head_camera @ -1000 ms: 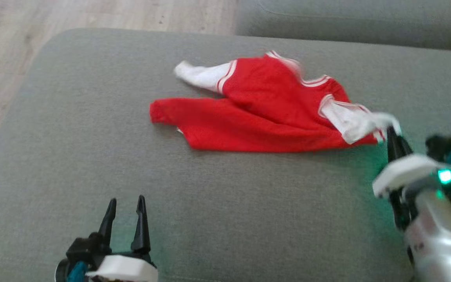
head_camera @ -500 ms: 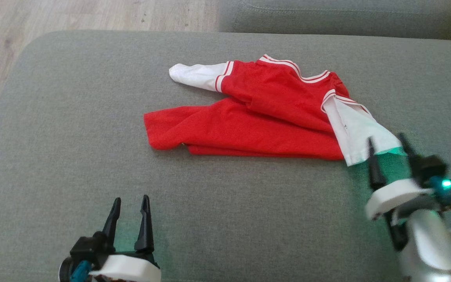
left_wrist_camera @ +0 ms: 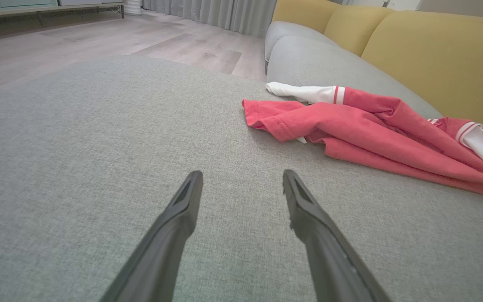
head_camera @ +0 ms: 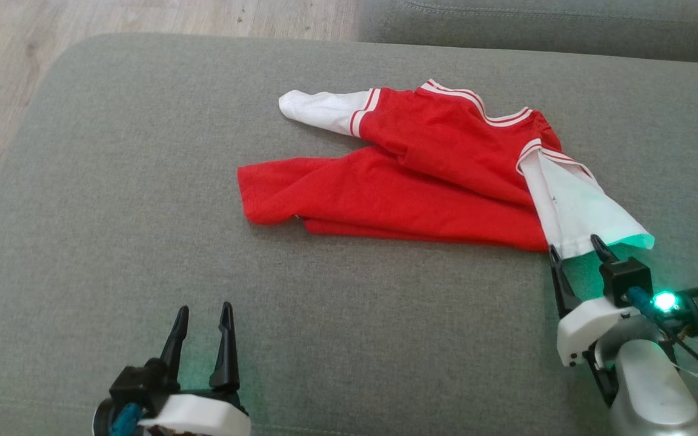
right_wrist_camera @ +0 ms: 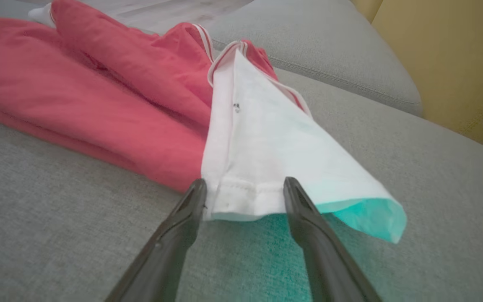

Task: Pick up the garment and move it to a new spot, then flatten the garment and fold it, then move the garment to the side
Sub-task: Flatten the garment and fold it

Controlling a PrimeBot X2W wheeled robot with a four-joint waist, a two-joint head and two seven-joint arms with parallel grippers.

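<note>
Head view: right jaws seemingly straddle sleeve [head_camera: 579,206].

no text, label, brand, number or sign can be read; a tiny dark mark [right_wrist_camera: 236,107] on the white sleeve [right_wrist_camera: 275,155] is too small to tell.

Red/wht garment [head_camera: 422,181] lying rumpled.

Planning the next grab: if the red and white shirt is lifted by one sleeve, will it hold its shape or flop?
Probably floppy: the red and white shirt lies in soft folds on the grey cushion, so it would likely drape. Likely light: the white sleeve looks thin, its cuff curling open. Unlikely to roll.
</note>
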